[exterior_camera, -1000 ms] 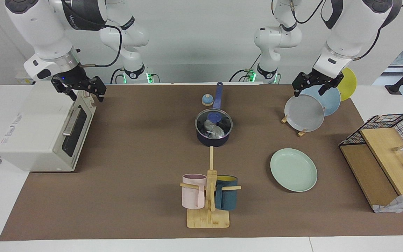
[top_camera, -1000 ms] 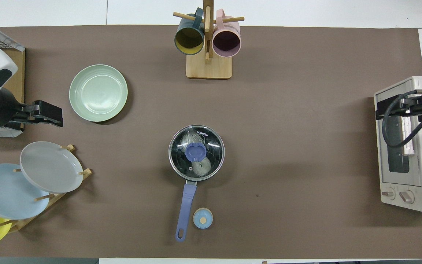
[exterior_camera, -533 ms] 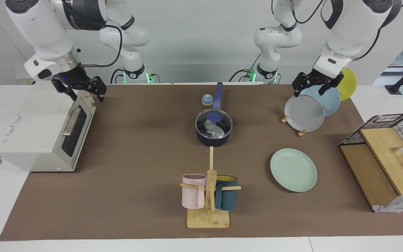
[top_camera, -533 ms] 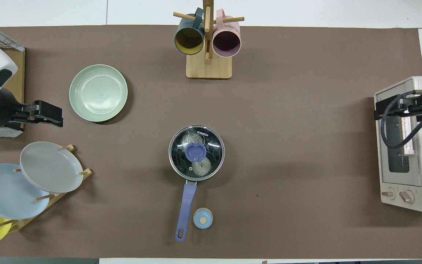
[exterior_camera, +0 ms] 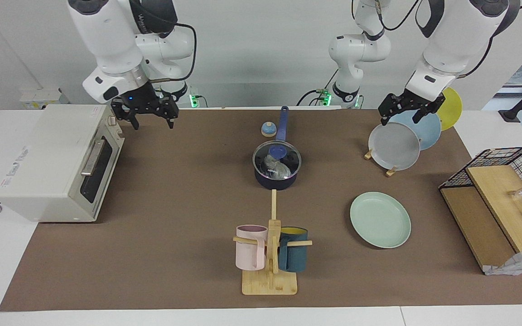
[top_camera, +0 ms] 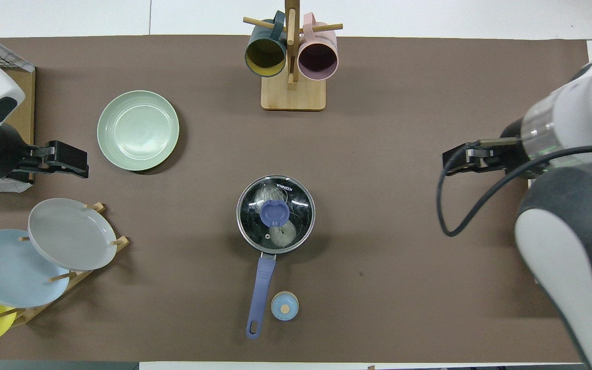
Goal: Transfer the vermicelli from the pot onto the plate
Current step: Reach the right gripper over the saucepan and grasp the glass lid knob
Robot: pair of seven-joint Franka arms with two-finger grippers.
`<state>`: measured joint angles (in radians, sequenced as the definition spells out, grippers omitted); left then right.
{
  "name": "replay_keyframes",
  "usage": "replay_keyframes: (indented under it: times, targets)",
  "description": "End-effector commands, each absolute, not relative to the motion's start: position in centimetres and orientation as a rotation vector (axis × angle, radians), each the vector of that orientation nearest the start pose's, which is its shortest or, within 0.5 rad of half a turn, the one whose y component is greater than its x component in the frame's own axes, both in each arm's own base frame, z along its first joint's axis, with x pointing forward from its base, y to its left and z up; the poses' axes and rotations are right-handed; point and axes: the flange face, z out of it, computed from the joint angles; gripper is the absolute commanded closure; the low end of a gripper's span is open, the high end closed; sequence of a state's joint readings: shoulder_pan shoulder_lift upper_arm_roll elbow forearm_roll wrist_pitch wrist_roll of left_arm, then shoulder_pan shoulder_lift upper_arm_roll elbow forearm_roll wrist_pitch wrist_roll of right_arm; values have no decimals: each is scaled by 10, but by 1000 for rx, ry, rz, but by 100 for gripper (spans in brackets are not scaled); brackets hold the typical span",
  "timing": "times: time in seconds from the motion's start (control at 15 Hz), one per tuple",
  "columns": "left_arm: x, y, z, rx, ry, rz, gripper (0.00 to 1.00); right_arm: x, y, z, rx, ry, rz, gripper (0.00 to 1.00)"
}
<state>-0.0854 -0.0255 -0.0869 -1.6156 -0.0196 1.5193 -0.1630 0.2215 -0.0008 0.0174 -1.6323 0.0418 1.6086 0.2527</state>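
lidded saucepan (exterior_camera: 276, 168) holds vermicelli (exterior_camera: 275, 167); mint-green plate (exterior_camera: 380, 220) bare; right gripper (exterior_camera: 151, 118) and left gripper (exterior_camera: 408, 112) raised, fingers spread.

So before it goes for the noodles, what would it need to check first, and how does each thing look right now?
1. Pot upright on the mat: ok.
2. Glass lid off the pot: not ok, it covers the pot.
3. Vermicelli in the pot: ok, seen through the lid.
4. Mint-green plate bare and flat on the mat: ok.
5. Right gripper open and holding nothing, over the mat beside the toaster oven: ok.
6. Left gripper open, waiting over the plate rack: ok.
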Motion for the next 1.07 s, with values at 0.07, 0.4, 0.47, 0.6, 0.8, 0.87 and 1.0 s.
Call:
replay_keyframes:
  times: [0.07,0.4,0.47,0.6,0.8,0.87,1.0]
  targets:
    - [524,-92,617,-3125,4,104,0,548,224,584,-3088,108,45,0]
    - [525,-92,617,-3126,0,99,0,549,349,539,-3094,169,35,0]
    - [525,-92,617,-3126,0,99,0,546,358,540,-3077,228,7,0]
    - [525,-92,617,-3126,2,96,0,539,383,525,-3075,266,19,0]
    - [525,-91,616,-3127,2,94,0,520,425,494,-3110,210,25,0]
    - [525,-91,616,-3127,0,94,0,520,428,488,-3122,202,19,0]
    - [525,-91,616,-3127,0,94,0,517,431,471,-3126,215,28,0]
